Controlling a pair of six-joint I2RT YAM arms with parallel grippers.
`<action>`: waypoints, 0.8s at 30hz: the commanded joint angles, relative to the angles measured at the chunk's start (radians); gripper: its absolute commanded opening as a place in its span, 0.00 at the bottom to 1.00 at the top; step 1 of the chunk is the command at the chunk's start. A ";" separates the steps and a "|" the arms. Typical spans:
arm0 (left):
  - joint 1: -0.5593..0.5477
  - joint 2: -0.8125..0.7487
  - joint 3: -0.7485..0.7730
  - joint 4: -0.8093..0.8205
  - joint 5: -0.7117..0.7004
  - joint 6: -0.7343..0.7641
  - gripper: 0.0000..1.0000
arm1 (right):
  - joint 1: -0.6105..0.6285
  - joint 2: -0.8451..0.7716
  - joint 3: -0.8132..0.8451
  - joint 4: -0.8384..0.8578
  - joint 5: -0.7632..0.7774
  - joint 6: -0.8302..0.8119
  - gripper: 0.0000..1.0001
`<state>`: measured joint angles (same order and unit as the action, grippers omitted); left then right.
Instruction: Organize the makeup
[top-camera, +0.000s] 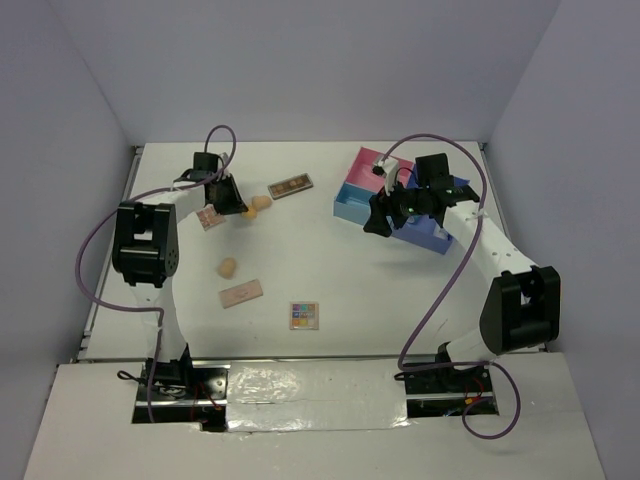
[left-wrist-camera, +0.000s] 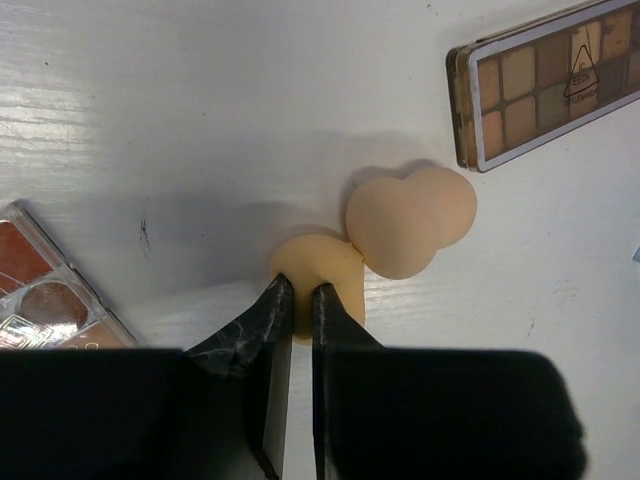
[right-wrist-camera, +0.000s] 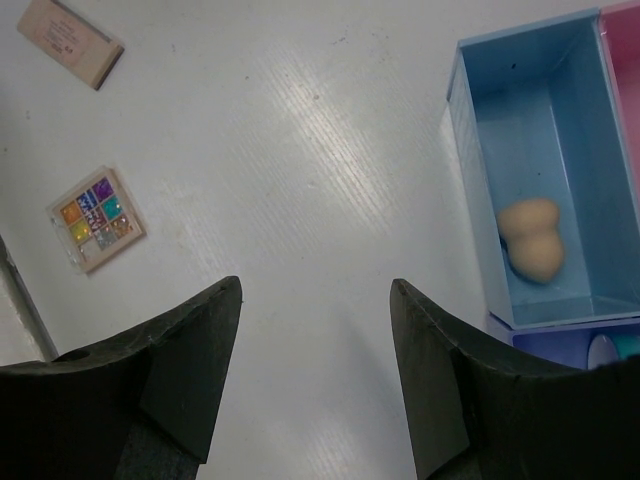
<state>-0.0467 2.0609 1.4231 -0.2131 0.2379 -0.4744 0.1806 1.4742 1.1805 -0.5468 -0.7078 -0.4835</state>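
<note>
Top external view: the pink-and-blue plastic compartment tray (top-camera: 347, 206) serves as landmark; loose makeup lies on the white table (top-camera: 400, 300) to its left.
Left gripper (left-wrist-camera: 302, 290): closed to a narrow slit, apparently pinching the near end of a peach egg-shaped foam sponge (left-wrist-camera: 320, 262), well left of the tray.
Right gripper (right-wrist-camera: 315, 290): spread wide, holding nothing, over bare table just beside the tray.
Stored item: a matching stored sponge (right-wrist-camera: 530, 240) lies in the tray's light-blue compartment.
Risk, grip: the pinch looks shallow and the foam soft, so the sponge may slip out during the carry to the tray.
Risk, neighbour: a second loose sponge (left-wrist-camera: 410, 220) touches the pinched one, so a lift may drag or roll it.
Risk, arms: collision at the tray is likely if the right arm is not cleared first.
Edges: a long brown rectangular eyeshadow palette (left-wrist-camera: 545, 80) and a clear-cased reddish palette (left-wrist-camera: 40, 300) flank the grip point.
Open room: the table stretch between the sponges and the tray looks unobstructed.
</note>
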 joint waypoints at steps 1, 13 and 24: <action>-0.012 0.009 -0.007 -0.008 -0.026 0.022 0.13 | -0.006 -0.049 -0.007 0.011 -0.015 0.013 0.69; -0.018 -0.292 -0.257 0.092 0.102 0.077 0.00 | -0.006 -0.106 -0.024 0.018 0.010 0.040 0.69; -0.254 -0.397 -0.297 0.394 0.300 -0.053 0.00 | -0.046 -0.138 -0.035 0.122 0.113 0.201 0.41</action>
<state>-0.2321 1.6573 1.0950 0.0292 0.4435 -0.4713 0.1612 1.3766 1.1446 -0.4889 -0.6189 -0.3485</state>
